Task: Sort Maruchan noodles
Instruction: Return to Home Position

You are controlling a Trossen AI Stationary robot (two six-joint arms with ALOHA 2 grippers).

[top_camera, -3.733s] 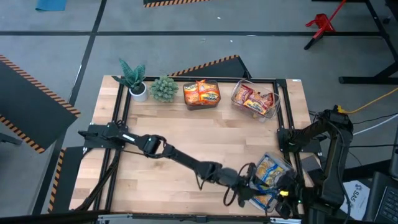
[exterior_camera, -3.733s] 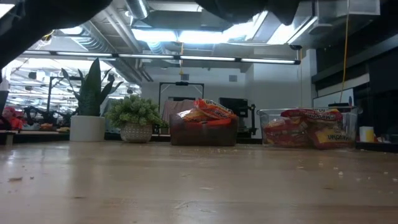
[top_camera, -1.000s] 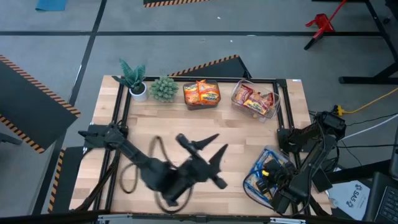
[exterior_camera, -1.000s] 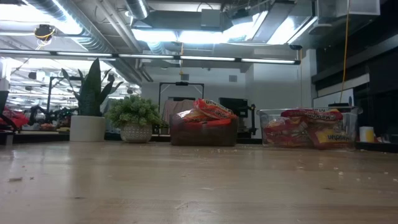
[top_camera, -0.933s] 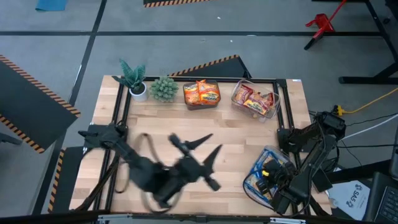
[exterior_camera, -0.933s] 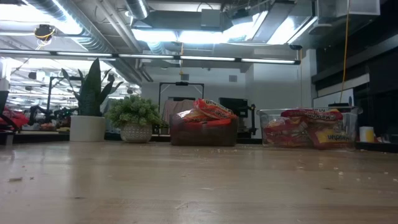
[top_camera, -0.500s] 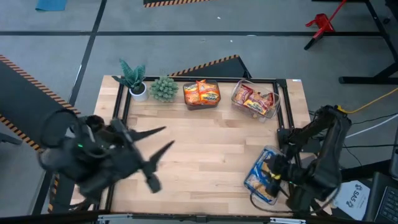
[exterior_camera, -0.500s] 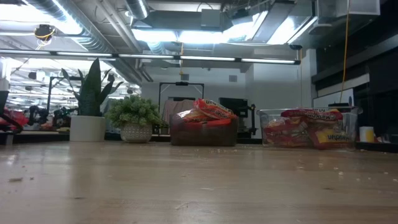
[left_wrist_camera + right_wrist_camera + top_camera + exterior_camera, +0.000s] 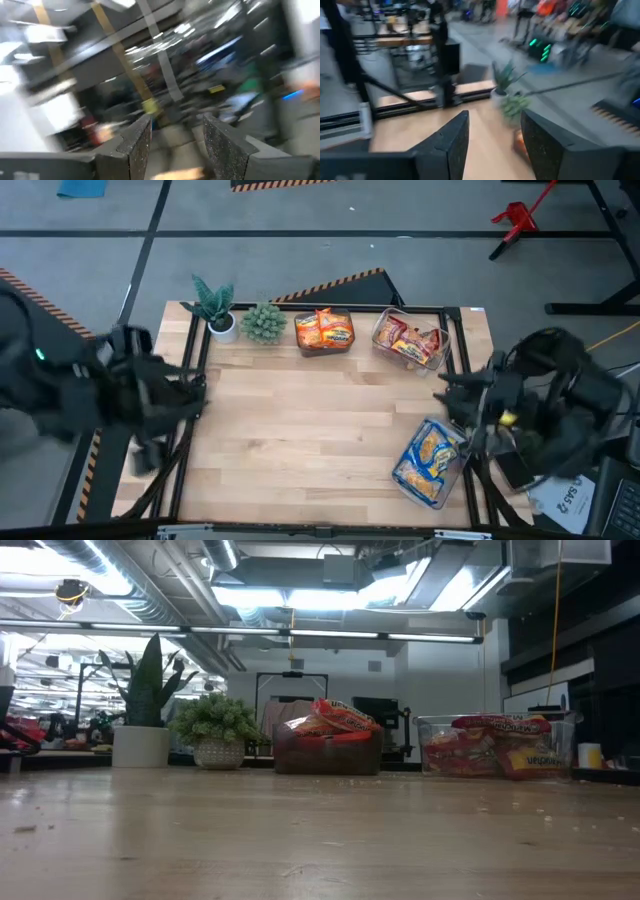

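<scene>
**Both arms drawn back from the desk [image 9: 300,430].** The left arm [image 9: 120,395], over mid-desk a second ago, now blurs at the left edge. The right arm [image 9: 545,410] has lifted off the near-right bin. Left jaws and right jaws are both released, grasping nothing.

No Maruchan noodles lie loose, so sorting appears finished.

**Count:**
- Three bins [image 9: 424,728]:
  - orange packets [image 9: 324,330], far edge
  - red-brown packets [image 9: 408,340], far edge
  - blue-and-white packets [image 9: 428,458], near right
- Two potted plants, one spiky [image 9: 212,308] and one bushy [image 9: 264,322].
- Packets per bin: stacked, probably several each, not countable.
</scene>
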